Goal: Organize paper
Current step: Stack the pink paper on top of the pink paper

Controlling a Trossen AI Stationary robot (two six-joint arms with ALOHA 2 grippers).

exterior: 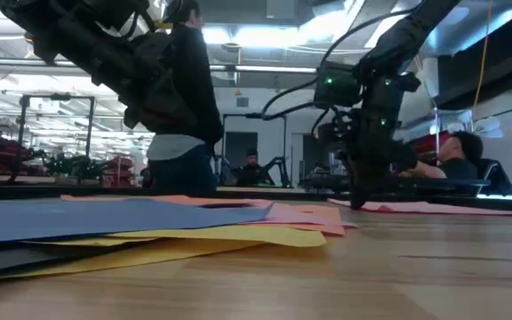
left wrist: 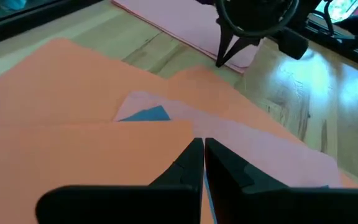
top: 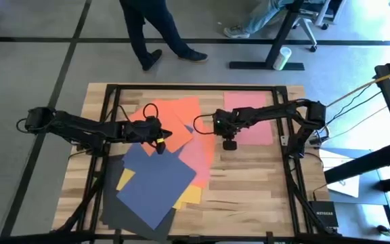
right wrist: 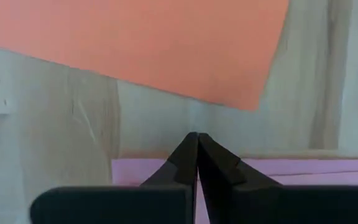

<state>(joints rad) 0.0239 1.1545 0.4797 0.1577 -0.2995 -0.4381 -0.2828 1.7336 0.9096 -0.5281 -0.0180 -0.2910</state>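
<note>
Wooden counter (top: 249,183) down below — a person (top: 156,30) standing on the grey floor beyond its far edge, a white cup (top: 284,57) lying near a black desk foot (top: 257,65) — another person seated (exterior: 456,160) in the background.

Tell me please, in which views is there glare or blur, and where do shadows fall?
High view: bright glare washes the floor right of the table. Low view: the near paper is soft and out of focus; ceiling lights blow out behind the arms. Left wrist view: a light patch shines on the bare wood by the right gripper. Right wrist view: even light, with the right gripper shut over wood.
</note>
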